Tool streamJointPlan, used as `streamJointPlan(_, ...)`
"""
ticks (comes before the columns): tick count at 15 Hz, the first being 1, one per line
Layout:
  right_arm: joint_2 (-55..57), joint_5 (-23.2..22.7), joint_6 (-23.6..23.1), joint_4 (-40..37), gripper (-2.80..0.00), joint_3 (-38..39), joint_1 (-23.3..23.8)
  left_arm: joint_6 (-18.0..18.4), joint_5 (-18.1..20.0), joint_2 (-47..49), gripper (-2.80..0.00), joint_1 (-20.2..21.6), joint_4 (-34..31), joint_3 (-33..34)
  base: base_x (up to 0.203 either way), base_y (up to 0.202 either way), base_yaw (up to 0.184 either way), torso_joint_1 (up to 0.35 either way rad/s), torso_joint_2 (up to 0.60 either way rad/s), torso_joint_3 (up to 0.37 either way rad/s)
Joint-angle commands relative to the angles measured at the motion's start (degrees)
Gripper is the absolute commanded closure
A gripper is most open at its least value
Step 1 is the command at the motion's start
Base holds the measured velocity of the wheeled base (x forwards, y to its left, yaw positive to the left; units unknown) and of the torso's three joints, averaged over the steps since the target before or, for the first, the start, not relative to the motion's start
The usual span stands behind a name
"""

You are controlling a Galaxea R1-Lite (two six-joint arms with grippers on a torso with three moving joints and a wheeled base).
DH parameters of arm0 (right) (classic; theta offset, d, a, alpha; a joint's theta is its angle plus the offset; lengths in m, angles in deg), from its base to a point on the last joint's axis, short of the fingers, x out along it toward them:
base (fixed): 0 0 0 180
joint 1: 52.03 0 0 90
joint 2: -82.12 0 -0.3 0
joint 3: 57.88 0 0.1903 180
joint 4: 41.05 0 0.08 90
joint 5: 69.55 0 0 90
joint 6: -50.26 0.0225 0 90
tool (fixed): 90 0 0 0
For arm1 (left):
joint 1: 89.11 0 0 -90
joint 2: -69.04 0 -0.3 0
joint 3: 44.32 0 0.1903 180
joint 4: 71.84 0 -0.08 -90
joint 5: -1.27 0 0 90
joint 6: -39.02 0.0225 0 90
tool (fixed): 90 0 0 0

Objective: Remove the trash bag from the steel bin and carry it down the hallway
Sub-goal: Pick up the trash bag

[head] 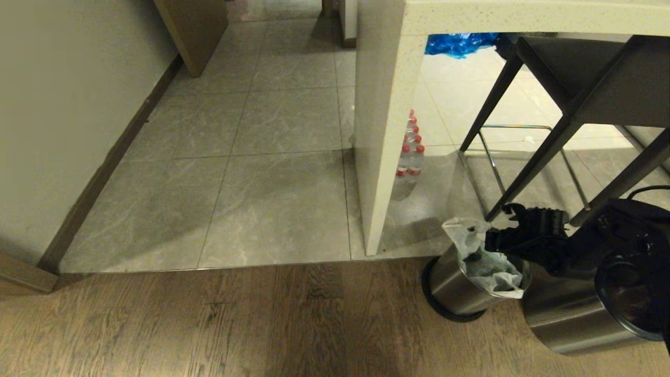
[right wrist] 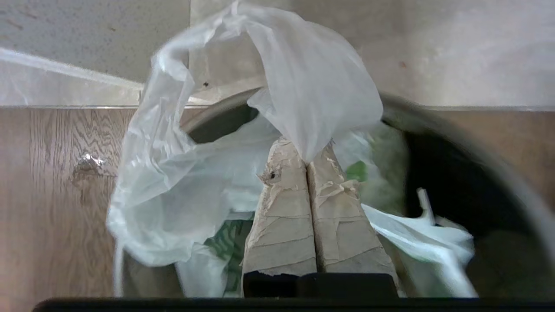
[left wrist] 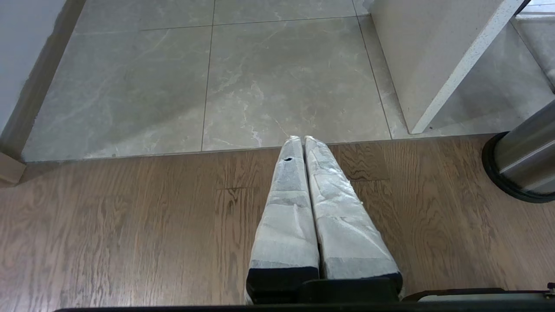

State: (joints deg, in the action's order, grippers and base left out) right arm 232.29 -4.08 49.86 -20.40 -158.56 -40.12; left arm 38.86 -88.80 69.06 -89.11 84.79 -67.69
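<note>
The steel bin [head: 455,290] stands on the wood floor beside the counter's end panel, its rim [right wrist: 477,143] curving round a dark inside. The trash bag [head: 484,264], thin white film with green marks, lines it, and one flap rises above the rim. My right gripper [head: 489,242] reaches in from the right at the bin's mouth. In the right wrist view this gripper [right wrist: 308,161] is shut, with the bag's film [right wrist: 303,86] pinched at its tips. My left gripper [left wrist: 303,139] is shut on nothing, high over the wood floor, with the bin [left wrist: 524,164] off to its side. The hallway [head: 272,157] runs ahead on grey tiles.
A cream counter panel [head: 382,131] stands just behind the bin. Dark stool legs [head: 544,152] stand close behind my right arm. A second steel cylinder [head: 570,319] lies under that arm. Water bottles [head: 411,157] and a blue bag [head: 458,43] lie beyond. A cream wall with a dark baseboard [head: 110,162] borders the left.
</note>
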Motion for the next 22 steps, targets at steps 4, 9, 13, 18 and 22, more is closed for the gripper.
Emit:
streamJointPlan(4,-14.19,-0.12,-0.03,-3.49,0.00,11.58,3.75,-0.02,-0.01,-0.02,0.00,0.00,0.00,0.00,0.000,0.000,0.000,0.000,0.00,0.000)
streamJointPlan(9,-22.54,4.93,-1.08,-5.91,0.00,26.42,4.48,-0.02,-0.01,-0.02,0.00,0.00,0.00,0.00,0.000,0.000,0.000,0.000,0.00,0.000)
streamJointPlan(13,-21.64,6.50,-0.98,-2.64,0.00,27.68,0.57,-0.02,-0.01,-0.02,0.00,0.00,0.00,0.00,0.000,0.000,0.000,0.000,0.00,0.000)
streamJointPlan(18,-18.52,6.76,-0.87,-0.15,-2.80,19.61,-0.48,-0.02,-0.01,-0.02,0.00,0.00,0.00,0.00,0.000,0.000,0.000,0.000,0.00,0.000)
streamJointPlan(22,-13.57,7.77,-0.70,0.44,-2.80,13.00,-0.34,-0.02,-0.01,-0.02,0.00,0.00,0.00,0.09,0.000,0.000,0.000,0.000,0.00,0.000)
